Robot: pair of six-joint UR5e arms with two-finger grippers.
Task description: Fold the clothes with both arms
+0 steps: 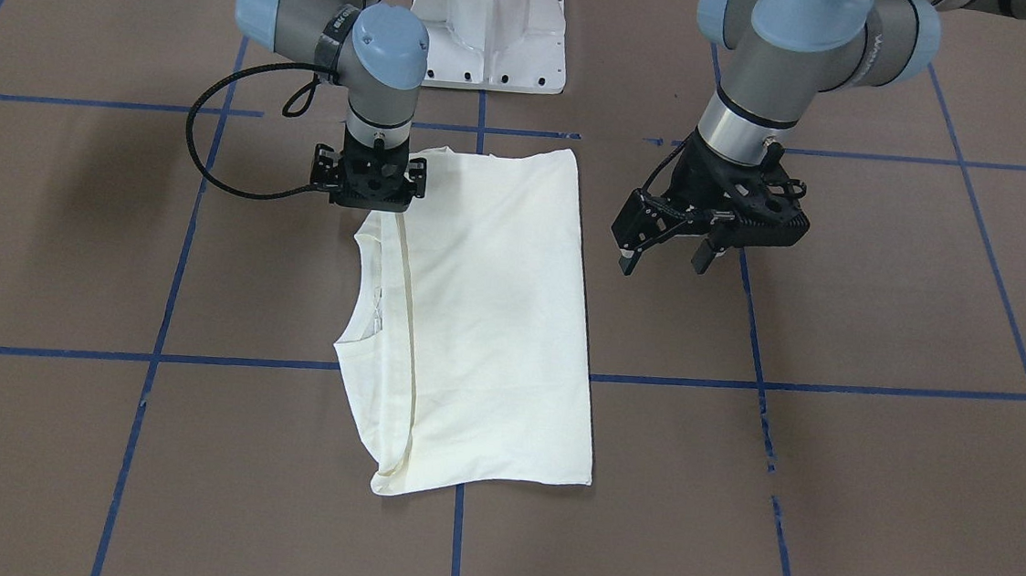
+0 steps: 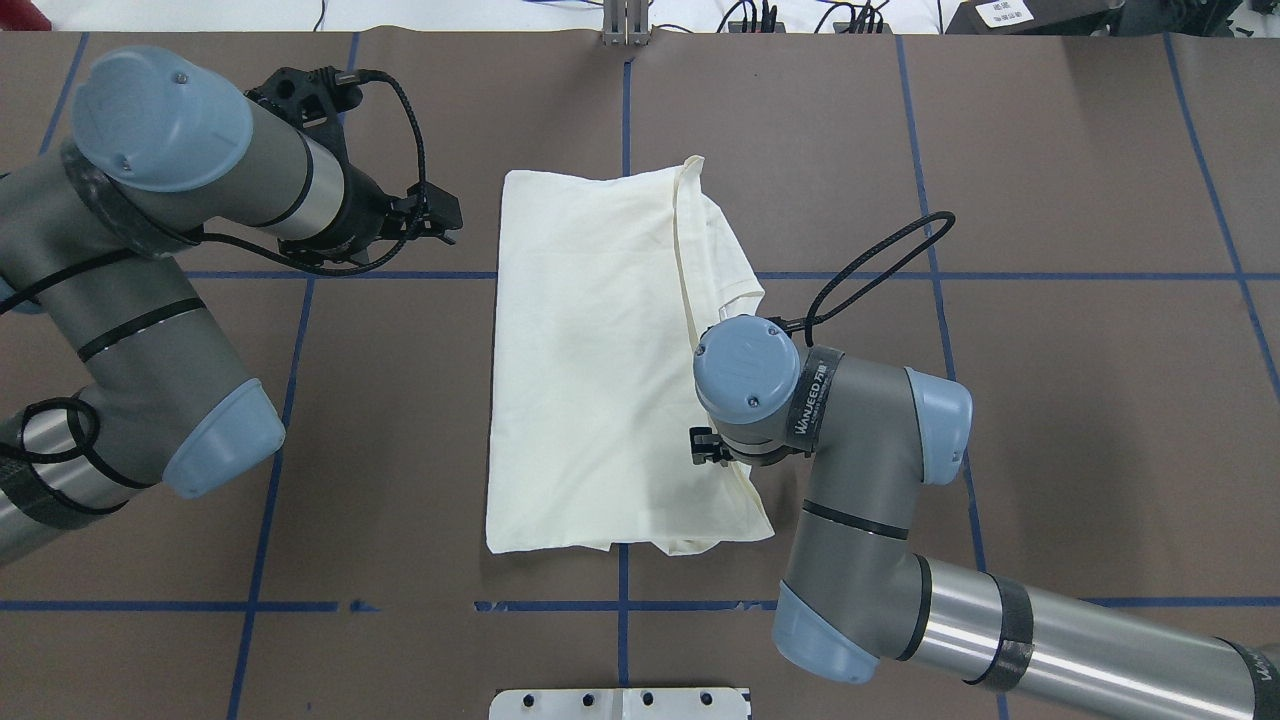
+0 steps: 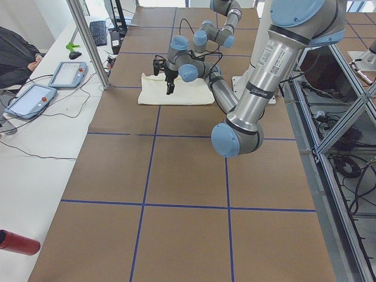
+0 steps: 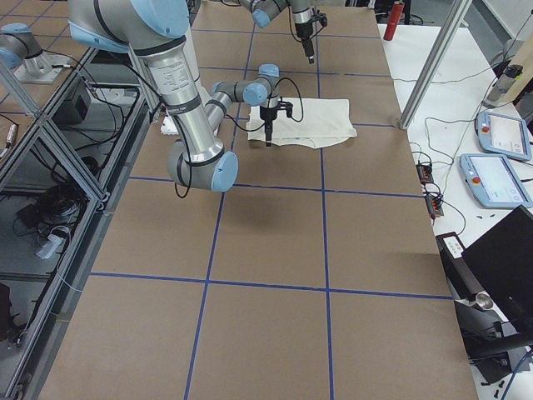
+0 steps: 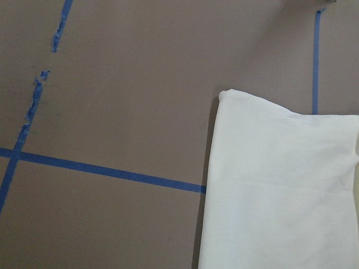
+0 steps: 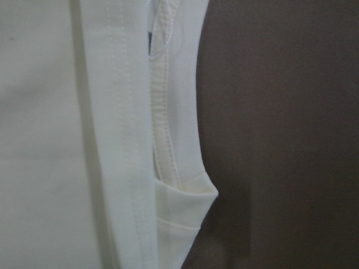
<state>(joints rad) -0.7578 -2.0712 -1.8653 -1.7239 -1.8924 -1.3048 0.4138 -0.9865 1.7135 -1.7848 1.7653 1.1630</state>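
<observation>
The cream shirt (image 1: 483,322) lies folded into a long rectangle on the brown table, plain side up, with the print hidden. It also shows in the overhead view (image 2: 590,370). Its collar and a folded strip run along the side by my right arm (image 6: 162,112). My right gripper (image 1: 382,212) points straight down on that edge near the shirt's corner towards the robot. Its fingers are open at the cloth, and its wrist (image 2: 745,380) hides it from above. My left gripper (image 1: 663,263) is open and empty, held above the table beside the shirt's opposite edge (image 5: 224,168).
Blue tape lines (image 1: 835,387) mark a grid on the table. The white pedestal base (image 1: 489,30) stands behind the shirt. A side bench with tablets (image 3: 35,97), a metal post (image 3: 88,41) and a red cylinder (image 3: 14,242) lie beyond the table's far edge.
</observation>
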